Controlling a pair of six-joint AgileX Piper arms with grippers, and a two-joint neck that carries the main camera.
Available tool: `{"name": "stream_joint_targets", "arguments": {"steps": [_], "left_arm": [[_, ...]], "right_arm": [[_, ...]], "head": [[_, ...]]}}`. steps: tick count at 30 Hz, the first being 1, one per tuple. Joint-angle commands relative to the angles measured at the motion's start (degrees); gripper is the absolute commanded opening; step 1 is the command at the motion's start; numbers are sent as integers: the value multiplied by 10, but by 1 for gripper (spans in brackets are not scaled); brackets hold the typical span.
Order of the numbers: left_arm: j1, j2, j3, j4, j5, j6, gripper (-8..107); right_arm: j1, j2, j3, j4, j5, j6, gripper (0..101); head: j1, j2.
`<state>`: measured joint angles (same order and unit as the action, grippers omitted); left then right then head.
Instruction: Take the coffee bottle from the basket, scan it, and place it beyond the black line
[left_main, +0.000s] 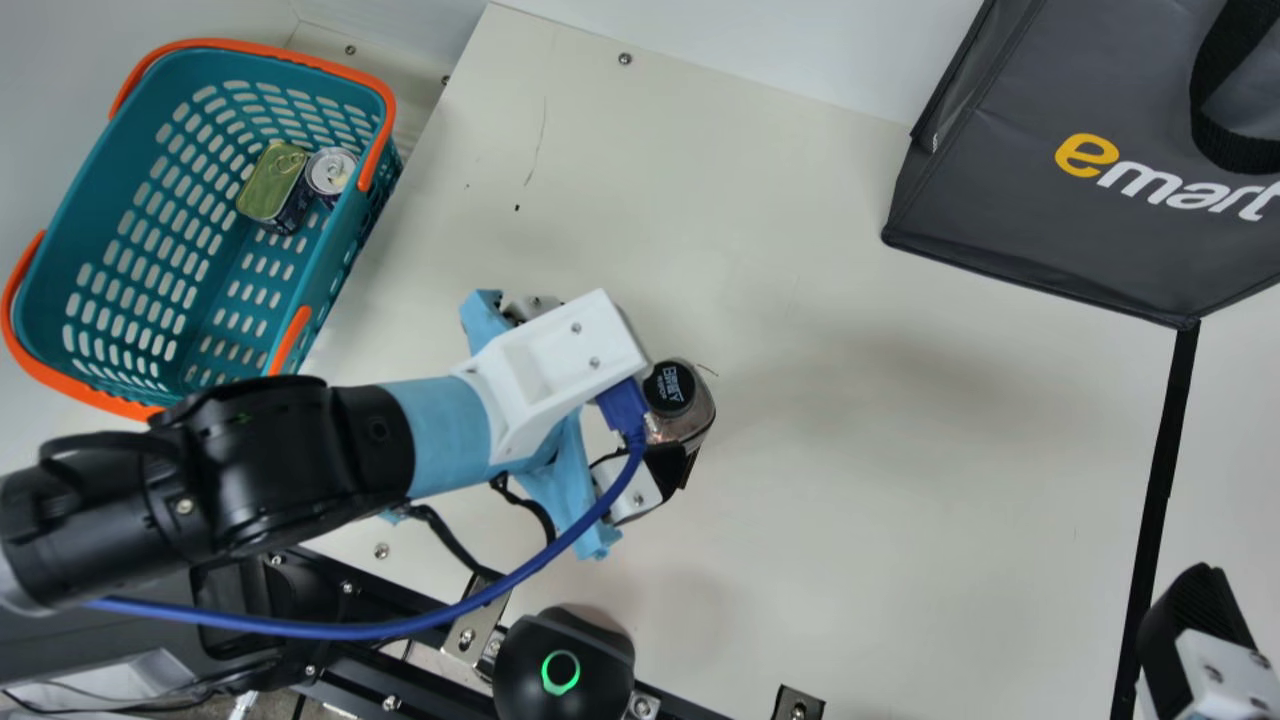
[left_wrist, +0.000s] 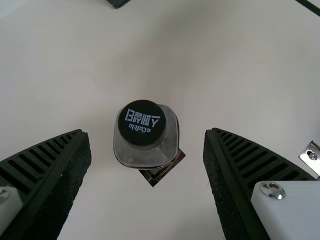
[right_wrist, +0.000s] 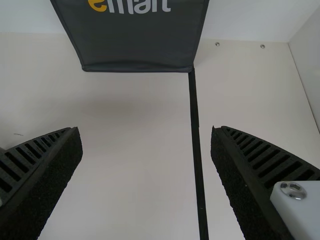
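Teal basket (left_main: 180, 75) with orange rim (left_main: 250, 48) and slotted pattern; 1 gold-topped tin (left_main: 273, 185), 1 silver-topped can (left_main: 330, 170); dark grey bag (left_main: 1000, 190) with yellow-and-white lettering (left_main: 1087, 156); black bottle cap (left_wrist: 142, 132) with white print (left_wrist: 142, 118); blue cable (left_main: 520, 575).

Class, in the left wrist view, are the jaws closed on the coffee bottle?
No, the jaws stand apart, with a gap on each side of the coffee bottle.

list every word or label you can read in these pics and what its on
"emart": dark grey shopping bag
"스페셜티": black cap of the coffee bottle
"aCafela": same cap, in smaller letters
Too small to read: any print on the round can and flat tin in the basket
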<state>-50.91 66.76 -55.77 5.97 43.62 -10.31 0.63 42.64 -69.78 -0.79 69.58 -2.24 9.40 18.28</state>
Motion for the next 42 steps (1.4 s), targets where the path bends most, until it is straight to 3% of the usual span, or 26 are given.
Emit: {"name": "stream_joint_targets", "arguments": {"steps": [1,21,36,42], "left_arm": [[-1,7,1,3,-4,-6,90],[39,73,16,15,-65,-23,90],[47,90,17,13,-81,-27,90],[44,93,12,6,-83,-30,50]], "right_arm": [[0,0,0,0,0,0,91],[0,0,0,0,0,0,91],[0,0,0,0,0,0,91],[0,0,0,0,0,0,91]], "head": [[-15,1],[-15,1],[-15,1],[-15,1]]}}
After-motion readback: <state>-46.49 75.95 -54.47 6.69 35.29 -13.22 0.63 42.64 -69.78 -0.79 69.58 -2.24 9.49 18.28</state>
